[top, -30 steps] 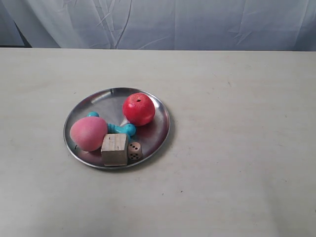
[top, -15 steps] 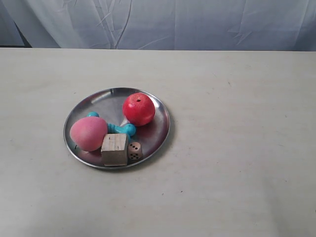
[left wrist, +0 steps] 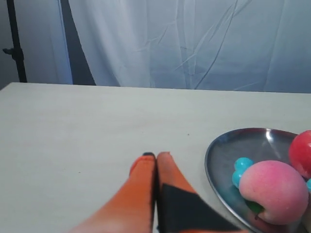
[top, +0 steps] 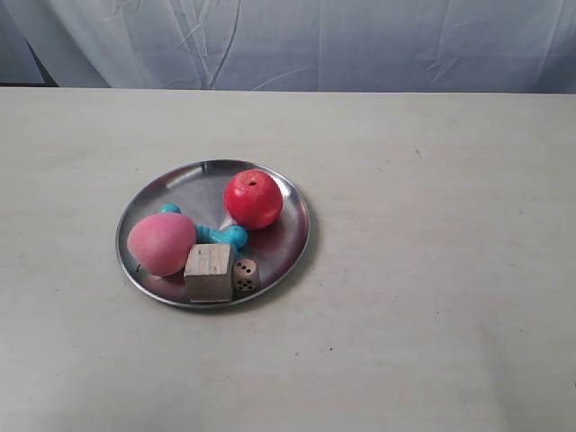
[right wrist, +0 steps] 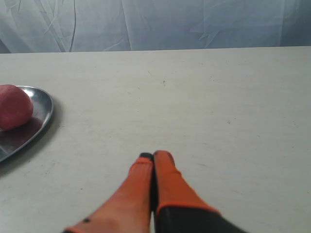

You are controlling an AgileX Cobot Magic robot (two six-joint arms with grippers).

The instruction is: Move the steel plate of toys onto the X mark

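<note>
The steel plate (top: pixel 153 193) lies left of the table's middle in the exterior view. It carries a red apple (top: pixel 253 199), a pink peach (top: pixel 161 243), a teal dog-bone (top: pixel 222 235), a wooden cube (top: pixel 209 272) and a small die (top: pixel 245 274). The X mark shows in no view. My left gripper (left wrist: pixel 156 156) is shut and empty, beside the steel plate (left wrist: pixel 218 150), apart from its rim; the peach (left wrist: pixel 273 191) shows there too. My right gripper (right wrist: pixel 153 156) is shut and empty over bare table, well away from the plate (right wrist: pixel 43 109) and apple (right wrist: pixel 13 107). Neither arm appears in the exterior view.
A pale curtain (top: pixel 360 40) hangs behind the table's far edge. A dark stand (left wrist: pixel 14 43) rises beyond the table in the left wrist view. The cream tabletop (top: pixel 432 270) stretches wide beside the plate.
</note>
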